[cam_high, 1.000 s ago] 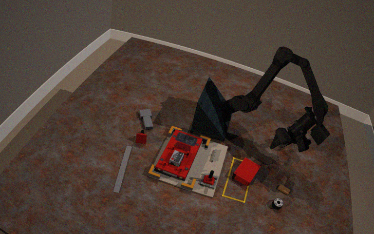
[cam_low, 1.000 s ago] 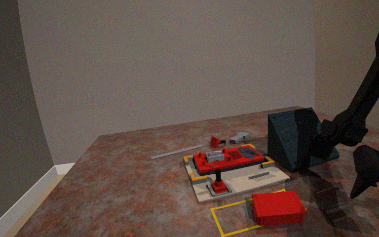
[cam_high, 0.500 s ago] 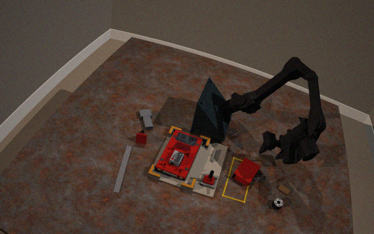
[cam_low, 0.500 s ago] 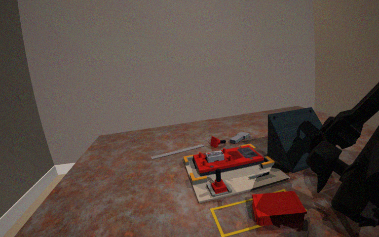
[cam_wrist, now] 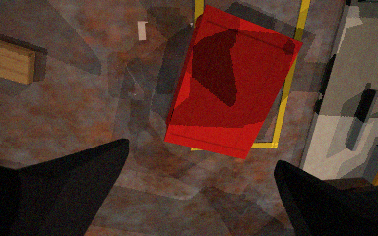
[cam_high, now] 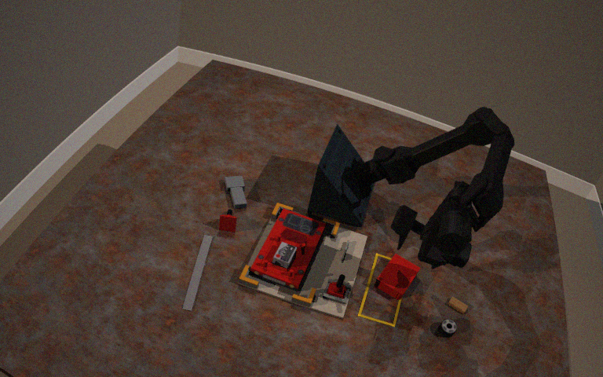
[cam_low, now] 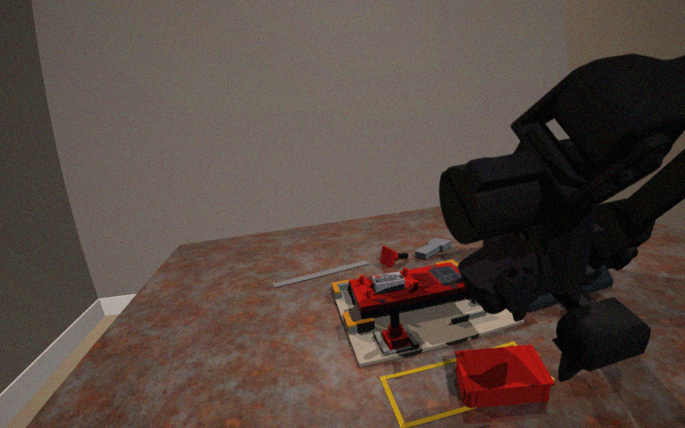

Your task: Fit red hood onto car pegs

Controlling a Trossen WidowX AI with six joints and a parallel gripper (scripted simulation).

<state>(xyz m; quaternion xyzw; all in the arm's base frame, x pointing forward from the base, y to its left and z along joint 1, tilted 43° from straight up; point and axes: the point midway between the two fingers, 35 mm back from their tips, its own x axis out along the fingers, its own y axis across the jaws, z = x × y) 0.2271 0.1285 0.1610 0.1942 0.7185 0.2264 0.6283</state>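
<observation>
The red hood (cam_high: 396, 275) (cam_low: 505, 378) (cam_wrist: 266, 64) lies roof up, turned at an angle, partly over the yellow outline (cam_high: 376, 320) (cam_low: 391, 401) (cam_wrist: 282, 118). My gripper (cam_high: 416, 258) (cam_low: 540, 348) (cam_wrist: 202, 156) is open and empty, above the table beside the hood. In the wrist view the hood lies ahead of the gap between the fingertips. The red chassis (cam_high: 266, 248) (cam_low: 429, 288) sits in the jig board (cam_high: 356, 239) (cam_low: 368, 353) (cam_wrist: 320, 143). The grey engine block (cam_high: 284, 254) (cam_low: 387, 281) is on its deck, with short red pegs around it. The hood's corner holes are not clear.
A red-and-black upright fixture (cam_high: 336, 288) (cam_low: 395, 337) stands on the jig board. A dark blue wedge (cam_high: 329, 186) stands behind it. A wooden block (cam_high: 458, 305) (cam_wrist: 17, 64) and a round part (cam_high: 448, 327) lie right of the hood. A grey strip (cam_high: 198, 273) (cam_low: 323, 274) lies left.
</observation>
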